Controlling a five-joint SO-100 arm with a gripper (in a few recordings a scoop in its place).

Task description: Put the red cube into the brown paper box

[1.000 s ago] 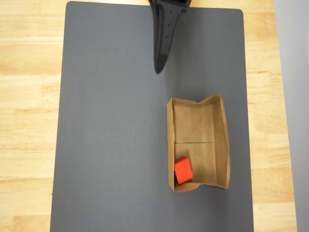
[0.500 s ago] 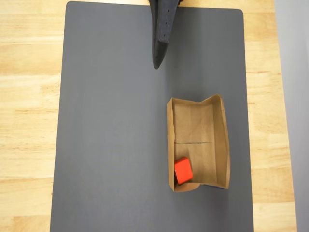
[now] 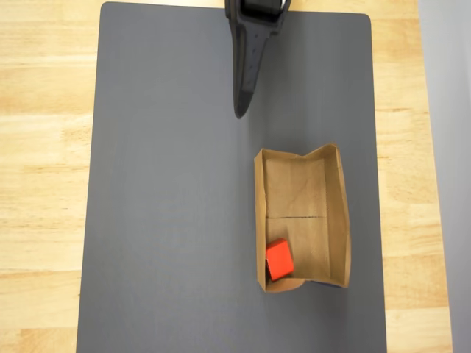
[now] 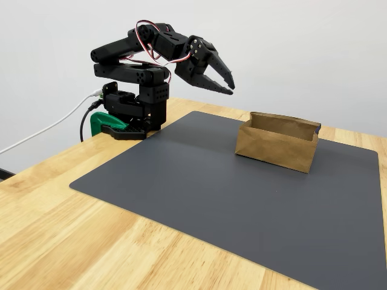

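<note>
1. Red cube (image 3: pixel 279 259) lying on the floor of the brown paper box (image 3: pixel 337 220), in its near-left corner in the overhead view — touching the left wall.
2. Gripper (image 4: pixel 228 85) raised above the grey mat (image 3: pixel 169 206), well apart from the box, holding nothing — jaws close together, nearly closed.
3. Box standing on the mat, mat on the wooden table (image 4: pixel 66 235).

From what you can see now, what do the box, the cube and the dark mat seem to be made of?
The brown paper box: thin kraft paper, matte tan, with a fold line and uneven, wavy walls.
The red cube: probably plastic or painted wood; smooth, plain, evenly coloured faces.
The dark mat: a thin grey sheet, maybe rubber or plastic, matte, with rounded corners.
</note>
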